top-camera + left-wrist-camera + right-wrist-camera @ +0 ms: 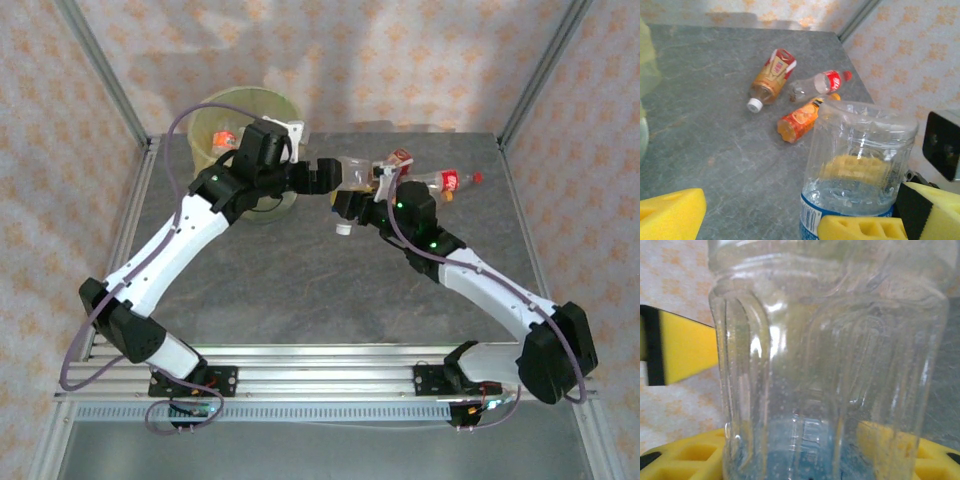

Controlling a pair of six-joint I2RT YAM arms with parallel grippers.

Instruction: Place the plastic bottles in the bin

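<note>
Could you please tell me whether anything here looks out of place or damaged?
Nothing looks spilled or damaged. Three bottles lie on their sides, clustered at the table's far right, not yet binned. The right gripper grips a clear bottle beside the open left gripper.

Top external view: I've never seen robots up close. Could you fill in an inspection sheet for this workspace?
Surface: grey stone-look table top, bare in the middle.
Job's things: bin at the far left corner, bag-lined, with a binned bottle inside; clear bottle held between the arms; amber bottle, red-labelled bottle and orange bottle lying together at the far right.
Clutter: nothing seen.
Grippers: right gripper shut on the clear bottle; left gripper open, its pads either side of that bottle.
Cables: purple cables run along both arms in loose loops.
Surroundings: patterned walls, metal frame posts.
</note>
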